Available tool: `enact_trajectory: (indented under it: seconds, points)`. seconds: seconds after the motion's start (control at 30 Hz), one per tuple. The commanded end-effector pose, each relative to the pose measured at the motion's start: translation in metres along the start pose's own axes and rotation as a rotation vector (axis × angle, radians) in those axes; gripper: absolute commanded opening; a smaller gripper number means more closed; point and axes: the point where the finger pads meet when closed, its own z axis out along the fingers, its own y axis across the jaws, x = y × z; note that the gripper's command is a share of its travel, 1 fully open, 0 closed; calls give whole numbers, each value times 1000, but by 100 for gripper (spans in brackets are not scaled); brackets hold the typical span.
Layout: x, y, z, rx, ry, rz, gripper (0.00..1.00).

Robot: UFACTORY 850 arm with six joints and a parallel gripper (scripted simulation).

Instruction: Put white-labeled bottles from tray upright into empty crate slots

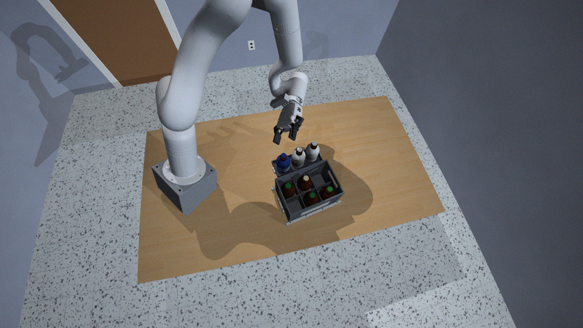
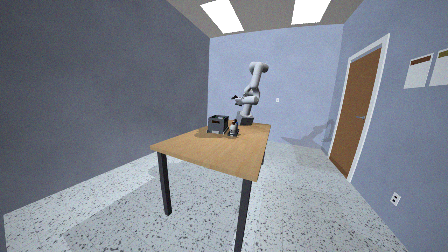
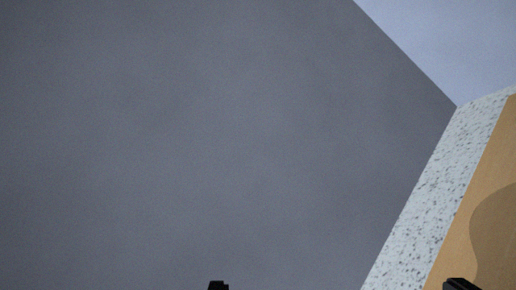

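Before any bottle moves, one black two-fingered gripper (image 1: 286, 137) (image 2: 235, 100) (image 3: 330, 285), spread wide, held up and behind the tray; two white-labeled bottles (image 1: 298, 157) (image 1: 312, 151), upright on the dark grey shallow tray (image 1: 276, 172) (image 2: 232, 134), lower and crateward of the fingertips; long axes vertical; wooden table (image 1: 399, 163) (image 2: 216, 150) (image 3: 455, 250); blue-walled room, speckled floor.

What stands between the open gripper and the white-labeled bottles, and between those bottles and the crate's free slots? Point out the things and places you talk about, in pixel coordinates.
Nothing visible separates the gripper (image 1: 288, 139) (image 2: 233, 101) from the two white-labeled bottles (image 1: 298, 158) (image 1: 312, 152). Toward the free slots, the crate's near wall (image 1: 300, 169) rises beside the tray (image 1: 274, 167); lift over it.
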Motion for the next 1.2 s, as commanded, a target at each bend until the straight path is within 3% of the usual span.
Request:
enact_trajectory:
  seconds: [0.0,0.63,0.7,0.8,1.03,1.1,1.13,1.17]
  points:
    - [0,-1,0,0,0,1,100]
    - [0,1,1,-12,3,-2,100]
    - [0,6,5,-48,16,-11,100]
    - [0,22,16,-172,49,-39,100]
    - [-4,46,28,-367,82,-67,100]
    - [-4,46,28,-367,82,-67,100]
    - [-7,55,31,-452,88,-72,100]
    - [-7,58,32,-474,89,-73,100]
